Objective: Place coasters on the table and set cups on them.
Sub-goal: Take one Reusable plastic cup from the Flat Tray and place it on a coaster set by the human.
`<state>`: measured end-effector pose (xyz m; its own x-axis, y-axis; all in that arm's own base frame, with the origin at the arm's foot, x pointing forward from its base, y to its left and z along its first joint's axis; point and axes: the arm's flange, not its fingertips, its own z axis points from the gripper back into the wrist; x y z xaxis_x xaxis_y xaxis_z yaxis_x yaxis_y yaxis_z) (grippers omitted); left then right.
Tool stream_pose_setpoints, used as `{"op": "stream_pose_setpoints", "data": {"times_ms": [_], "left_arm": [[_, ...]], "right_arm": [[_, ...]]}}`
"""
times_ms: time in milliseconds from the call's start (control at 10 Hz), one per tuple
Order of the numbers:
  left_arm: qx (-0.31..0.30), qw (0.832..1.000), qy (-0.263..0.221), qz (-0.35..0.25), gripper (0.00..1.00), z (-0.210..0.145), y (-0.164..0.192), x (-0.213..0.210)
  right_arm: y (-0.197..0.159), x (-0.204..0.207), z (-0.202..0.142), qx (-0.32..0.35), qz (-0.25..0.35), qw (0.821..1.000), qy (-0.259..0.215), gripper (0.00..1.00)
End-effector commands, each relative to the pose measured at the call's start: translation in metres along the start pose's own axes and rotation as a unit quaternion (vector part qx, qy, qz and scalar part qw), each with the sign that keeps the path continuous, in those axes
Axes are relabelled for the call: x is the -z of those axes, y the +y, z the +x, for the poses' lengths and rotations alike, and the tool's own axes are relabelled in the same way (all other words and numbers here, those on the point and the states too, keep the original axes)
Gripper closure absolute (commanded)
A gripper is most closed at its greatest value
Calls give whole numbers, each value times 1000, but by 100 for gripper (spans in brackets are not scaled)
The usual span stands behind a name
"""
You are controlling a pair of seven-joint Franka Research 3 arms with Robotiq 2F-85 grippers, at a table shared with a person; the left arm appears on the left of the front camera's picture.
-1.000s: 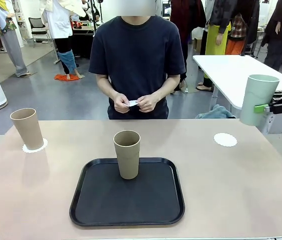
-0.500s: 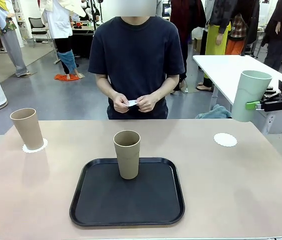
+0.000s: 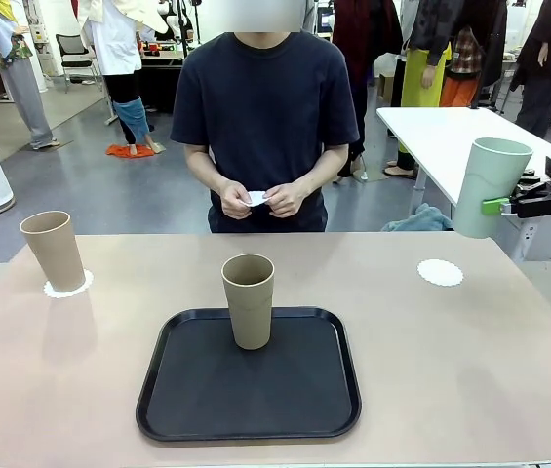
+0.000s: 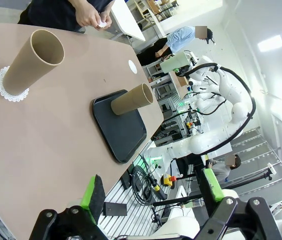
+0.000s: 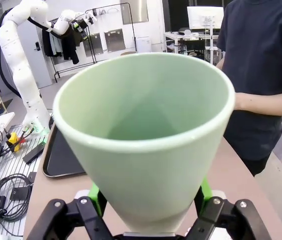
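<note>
Fingers (image 3: 495, 206) of the right arm clamp a pale mint-green tapered tumbler (image 3: 490, 180) (tilted) aloft near the beige counter's (image 3: 470, 370) far-right corner; left fingers (image 4: 93, 192) gape, empty.

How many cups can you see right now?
3: the left tan cup stands on a coaster, the middle tan cup on the black tray, and the mint green cup is held up by the right gripper.
</note>
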<state>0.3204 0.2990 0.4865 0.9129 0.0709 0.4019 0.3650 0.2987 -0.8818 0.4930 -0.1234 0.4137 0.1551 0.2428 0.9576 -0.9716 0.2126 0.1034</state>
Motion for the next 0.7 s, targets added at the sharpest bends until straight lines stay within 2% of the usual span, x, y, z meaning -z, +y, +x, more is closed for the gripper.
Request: {"op": "stream_pose_setpoints", "data": {"times_ms": [0, 400, 600], "left_arm": [[-4, 1000, -3, 4, 0, 0, -2, -2], [-4, 1000, -3, 4, 0, 0, -2, -2], [-4, 1000, -3, 4, 0, 0, -2, -2]], "right_arm": [[-26, 10, -22, -13, 14, 1000, 9, 17], [-72, 37, -60, -59, 24, 998, 21, 17], [-82, 43, -73, -52, 20, 998, 39, 17]]}}
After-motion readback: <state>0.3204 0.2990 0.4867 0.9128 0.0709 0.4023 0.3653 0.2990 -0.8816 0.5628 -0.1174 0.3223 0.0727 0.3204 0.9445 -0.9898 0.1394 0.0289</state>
